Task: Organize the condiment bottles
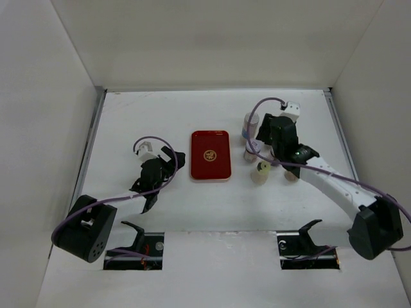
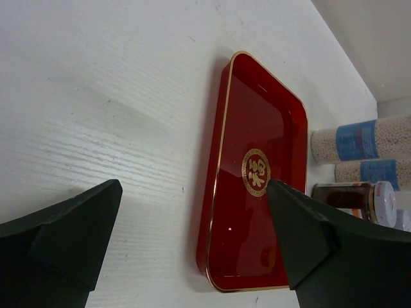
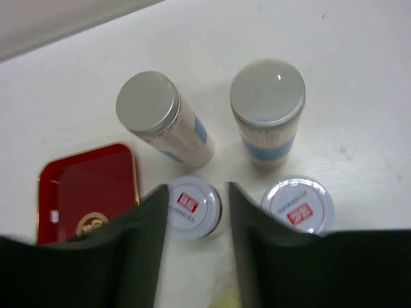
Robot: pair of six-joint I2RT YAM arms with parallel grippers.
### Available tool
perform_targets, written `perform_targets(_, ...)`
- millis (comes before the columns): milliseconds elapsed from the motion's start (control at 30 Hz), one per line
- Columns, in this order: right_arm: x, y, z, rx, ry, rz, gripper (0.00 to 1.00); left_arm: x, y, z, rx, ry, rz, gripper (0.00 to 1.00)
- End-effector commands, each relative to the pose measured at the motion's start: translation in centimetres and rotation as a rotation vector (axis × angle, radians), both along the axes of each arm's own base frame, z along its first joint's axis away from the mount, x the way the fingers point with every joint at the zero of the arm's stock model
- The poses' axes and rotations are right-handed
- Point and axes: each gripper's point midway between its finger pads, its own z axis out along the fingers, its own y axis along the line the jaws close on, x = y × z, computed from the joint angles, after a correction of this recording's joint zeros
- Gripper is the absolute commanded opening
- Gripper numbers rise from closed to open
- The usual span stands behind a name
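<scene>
Several condiment bottles stand in a cluster right of the red tray [image 1: 210, 156]. In the right wrist view, two tall grey-capped bottles [image 3: 148, 102] [image 3: 268, 92] with blue labels stand at the back. Two short white-capped jars [image 3: 192, 206] [image 3: 297, 204] stand nearer. My right gripper [image 3: 198, 221] hovers over them with its jaws apart. The left white-capped jar shows between the fingertips, and I see no contact with it. A yellowish-capped bottle [image 1: 260, 173] stands just in front of that gripper [image 1: 268, 149]. My left gripper [image 2: 192, 224] is wide open and holds nothing, beside the tray's near left corner.
White walls close in the table on the left, back and right. The tray [image 2: 257, 160] holds nothing. In the left wrist view, two pale blue-labelled bottles [image 2: 359, 140] [image 2: 369, 172] and a dark jar [image 2: 353, 199] show beyond the tray.
</scene>
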Motion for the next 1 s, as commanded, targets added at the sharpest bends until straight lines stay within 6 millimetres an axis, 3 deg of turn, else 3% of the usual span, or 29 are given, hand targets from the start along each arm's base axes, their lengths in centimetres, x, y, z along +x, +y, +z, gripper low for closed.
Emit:
perform_targets(0, 3.0, 1.9, 2.5, -0.007, -0.050, 0.101, 0.68, 1.0, -0.5, 2.7, -0.014, -0.106, -0.004, 1.00)
perform_targets(67, 4.5, 2.2, 2.7, -0.032, -0.047, 0.107, 0.82, 0.9, -1.0, 2.9, -0.026, -0.112, -0.028, 0.93)
perform_targets(133, 6.1, 2.6, 2.6, -0.063, -0.036, 0.115, 0.95, 0.9, -1.3, 3.1, -0.030, -0.128, -0.035, 0.75)
perform_targets(200, 7.6, 3.1, 2.2, -0.097, -0.015, 0.128, 1.00, 0.9, -1.6, 2.7, -0.027, -0.121, -0.046, 0.56)
perform_targets(267, 9.1, 3.5, 1.6, -0.115, 0.007, 0.131, 1.00, 0.9, -1.8, 2.5, -0.033, -0.112, -0.058, 0.55)
perform_targets(533, 12.9, 4.9, -2.7, -0.172, 0.131, 0.139, 1.00, 1.0, -1.0, 2.3, -0.040, -0.105, -0.034, 0.76)
perform_targets(633, 13.3, 5.1, -3.6, -0.193, 0.165, 0.134, 0.87, 1.0, -0.6, 2.0, -0.031, -0.099, -0.013, 0.83)
perform_targets(767, 13.5, 4.7, -2.4, -0.206, 0.144, 0.102, 0.62, 1.0, -0.5, 2.0, -0.038, -0.097, -0.009, 0.89)
perform_targets(833, 13.6, 4.7, -0.6, -0.213, 0.104, 0.083, 0.48, 1.0, -0.4, 2.0, -0.036, -0.098, -0.003, 0.90)
perform_targets(967, 13.1, 5.3, 6.1, -0.178, -0.045, 0.054, 0.45, 1.1, -0.4, 1.7, -0.040, -0.087, -0.006, 0.90)
